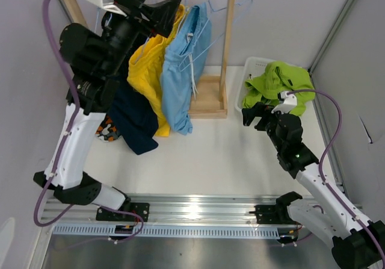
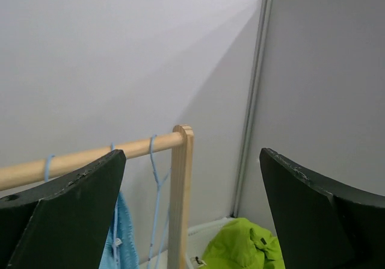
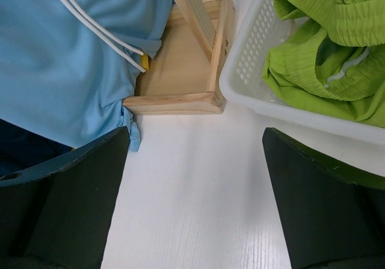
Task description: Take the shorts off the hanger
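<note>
The white surface (image 1: 228, 142) carries everything, walled in by pale panels. At its far side stands a wooden rack (image 1: 210, 97) with a top rod and a box-shaped base. The left arm reaches high up in front of the rack, while the right arm stretches low over the surface towards the rack's base.

Of the shorts, the yellow pair (image 1: 147, 58) and the light blue pair (image 1: 183, 64) hang side by side from the rod, touching, with the blue pair's white drawstring dangling. The dark navy pair (image 1: 135, 121) sits lower, under the left arm; whether it hangs or lies I cannot tell. The camouflage pair (image 1: 108, 130) peeks out beside it, mostly hidden by the arm. The lime green pair (image 1: 280, 82) lies crumpled in a white basket (image 1: 249, 70) just right of the rack.

The left pincer (image 2: 192, 154) is up by the rod, its jaws spread wide with nothing between them. The right pincer (image 3: 195, 133) hangs above bare surface near the rack's base and basket, jaws equally wide, holding nothing.

Thin blue hangers (image 1: 207, 4) hook over the rod.
</note>
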Robot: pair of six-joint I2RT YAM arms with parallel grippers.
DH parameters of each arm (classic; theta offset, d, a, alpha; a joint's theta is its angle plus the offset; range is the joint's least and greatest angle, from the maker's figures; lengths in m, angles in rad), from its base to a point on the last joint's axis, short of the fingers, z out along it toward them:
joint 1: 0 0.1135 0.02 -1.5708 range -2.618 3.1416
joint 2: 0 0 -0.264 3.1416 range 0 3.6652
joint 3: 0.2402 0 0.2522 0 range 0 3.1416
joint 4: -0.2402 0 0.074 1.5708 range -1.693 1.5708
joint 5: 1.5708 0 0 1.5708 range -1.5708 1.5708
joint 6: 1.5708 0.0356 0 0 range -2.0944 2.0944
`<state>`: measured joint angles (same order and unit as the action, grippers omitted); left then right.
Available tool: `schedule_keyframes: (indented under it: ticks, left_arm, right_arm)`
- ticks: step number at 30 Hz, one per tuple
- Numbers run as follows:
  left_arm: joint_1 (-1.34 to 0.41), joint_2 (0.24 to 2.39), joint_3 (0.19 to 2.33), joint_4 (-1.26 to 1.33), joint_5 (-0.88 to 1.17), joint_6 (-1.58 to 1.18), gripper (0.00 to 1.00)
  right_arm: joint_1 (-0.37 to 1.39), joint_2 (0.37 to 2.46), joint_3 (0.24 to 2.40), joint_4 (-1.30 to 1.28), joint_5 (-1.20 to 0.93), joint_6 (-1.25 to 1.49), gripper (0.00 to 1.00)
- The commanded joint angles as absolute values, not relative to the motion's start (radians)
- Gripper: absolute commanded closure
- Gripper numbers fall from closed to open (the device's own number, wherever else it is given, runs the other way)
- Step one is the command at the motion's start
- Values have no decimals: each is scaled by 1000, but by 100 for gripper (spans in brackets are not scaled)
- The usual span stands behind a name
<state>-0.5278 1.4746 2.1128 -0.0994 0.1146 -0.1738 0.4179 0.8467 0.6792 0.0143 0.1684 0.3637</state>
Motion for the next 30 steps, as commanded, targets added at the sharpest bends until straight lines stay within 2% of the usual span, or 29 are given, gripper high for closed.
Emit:
schedule_keyframes:
  ticks: [1,6,9,13,25,30]
  left_arm:
    - [-505,1494,2054,-189,81,-124,1]
    - [-488,1514,1980,-183,23,-94,1]
    - [-480,1548,1976,-183,-33,-87,6]
    - [-474,1581,1982,-175,-84,-75,8]
    - [-469,1661,1996,-189,-130,-49,8]
    - [-468,1692,1985,-179,-137,-55,11]
  right_arm:
    - [425,813,695,12,184,368,1]
    - [425,772,692,-34,190,359,1]
    - [425,752,695,-54,198,347,0]
    - [426,735,690,-69,202,341,1]
    - [425,732,673,-64,209,336,0]
    - [426,726,667,-72,218,325,0]
